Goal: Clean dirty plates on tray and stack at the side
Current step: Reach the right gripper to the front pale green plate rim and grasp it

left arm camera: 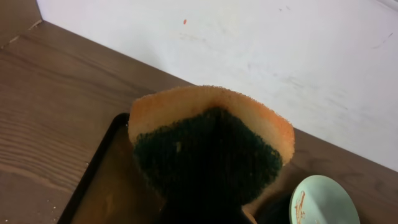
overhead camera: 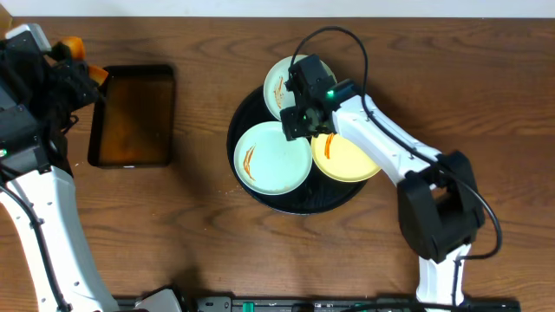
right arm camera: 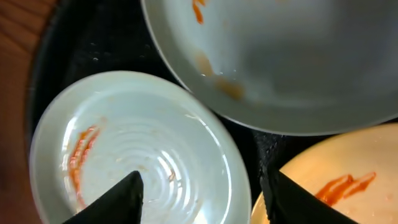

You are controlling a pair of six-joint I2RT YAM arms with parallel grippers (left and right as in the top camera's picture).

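**Rim of near mint plate (overhead camera: 270, 158) sits below right fingers (right arm camera: 121, 199)**

All 3 plates are on the tray (overhead camera: 295, 201), none stacked at the side yet. The near mint plate is on the tray's near-left part, the far mint plate (overhead camera: 279, 82) at its far edge, and the yellow plate (overhead camera: 347, 160) on its right. The right fingers hang over the tray's centre, apart. One tip is over the near mint plate's bowl, the other over the dark gap toward the yellow plate, so that plate's right rim runs btwn them. Can't tell if they touch it. A straight close should pinch that rim. The right arm is far nearer. The left fingers (overhead camera: 85, 82), well off the tray's left above the small tray of brown liquid (overhead camera: 133, 117), are clamped on a sponge (left arm camera: 211, 143).
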